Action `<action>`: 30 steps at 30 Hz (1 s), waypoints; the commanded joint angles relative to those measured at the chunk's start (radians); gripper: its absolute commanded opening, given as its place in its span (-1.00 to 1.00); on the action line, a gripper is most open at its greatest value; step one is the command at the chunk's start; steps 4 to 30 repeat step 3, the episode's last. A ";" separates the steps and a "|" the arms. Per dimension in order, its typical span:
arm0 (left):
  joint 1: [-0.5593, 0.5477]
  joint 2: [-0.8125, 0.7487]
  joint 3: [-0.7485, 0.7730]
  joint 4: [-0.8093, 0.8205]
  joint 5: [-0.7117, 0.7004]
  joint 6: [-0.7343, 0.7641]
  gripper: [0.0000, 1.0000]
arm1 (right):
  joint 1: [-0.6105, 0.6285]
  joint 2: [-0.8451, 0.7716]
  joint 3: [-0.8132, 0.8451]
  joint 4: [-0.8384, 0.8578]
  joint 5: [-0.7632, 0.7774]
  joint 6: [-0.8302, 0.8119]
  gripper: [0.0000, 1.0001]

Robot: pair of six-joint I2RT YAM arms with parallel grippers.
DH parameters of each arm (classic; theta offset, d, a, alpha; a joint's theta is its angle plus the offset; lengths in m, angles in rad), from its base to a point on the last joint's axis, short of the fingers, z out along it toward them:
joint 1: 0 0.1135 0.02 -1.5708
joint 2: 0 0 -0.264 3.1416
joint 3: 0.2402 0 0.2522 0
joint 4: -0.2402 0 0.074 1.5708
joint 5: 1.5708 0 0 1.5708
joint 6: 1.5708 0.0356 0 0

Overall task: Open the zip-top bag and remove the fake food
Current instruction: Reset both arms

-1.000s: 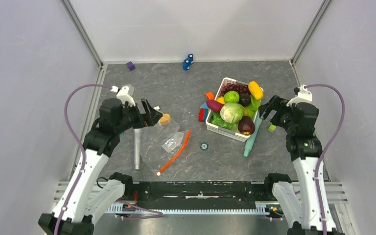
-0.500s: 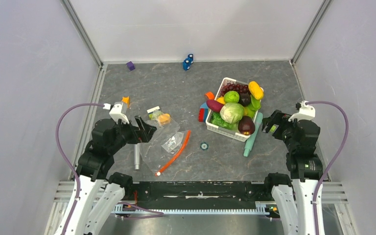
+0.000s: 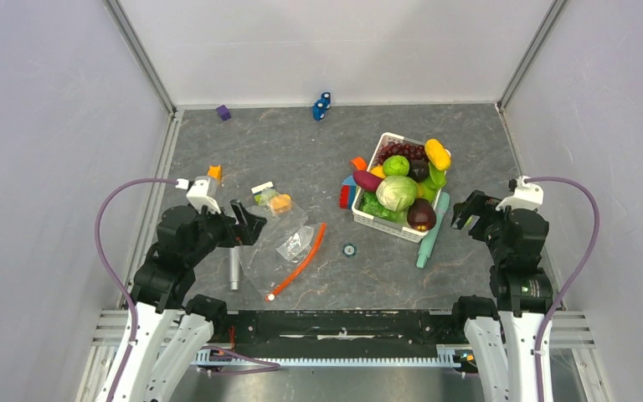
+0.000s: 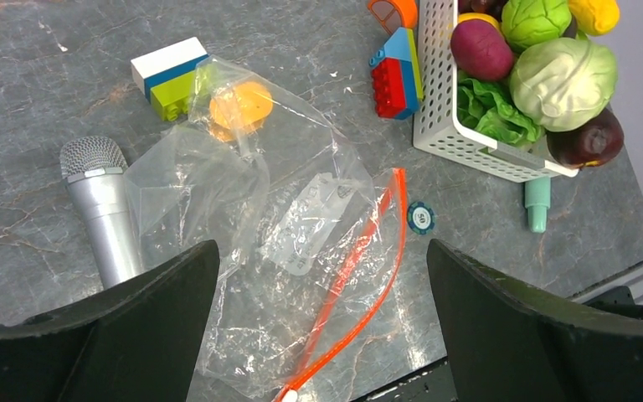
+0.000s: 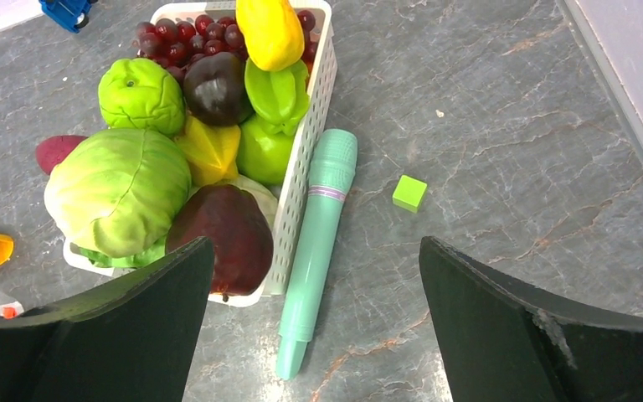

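My left tool (image 3: 251, 223) and right tool (image 3: 467, 211) both stand spread, empty. The zip-top bag (image 3: 280, 247) lies flat on the desk (image 3: 301, 151) at the left tool's 3 o'clock. The fake food (image 3: 398, 192) fills the basket (image 3: 376, 222) at the bag's 2 o'clock.

Nothing can be read for certain. The bag (image 4: 243, 327) carries a white printed patch (image 4: 306, 224), but its print is too faint and crumpled to make out. The token (image 4: 419, 219) beside it has a mark at its centre, too small to read.
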 commanded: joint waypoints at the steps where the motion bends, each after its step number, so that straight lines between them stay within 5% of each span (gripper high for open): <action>1: 0.007 -0.003 0.004 0.029 -0.028 0.049 0.99 | 0.002 -0.012 0.005 0.045 0.002 -0.026 0.96; 30: 0.005 0.000 0.013 0.019 -0.042 0.052 0.99 | 0.002 -0.014 0.008 0.049 0.002 -0.028 0.96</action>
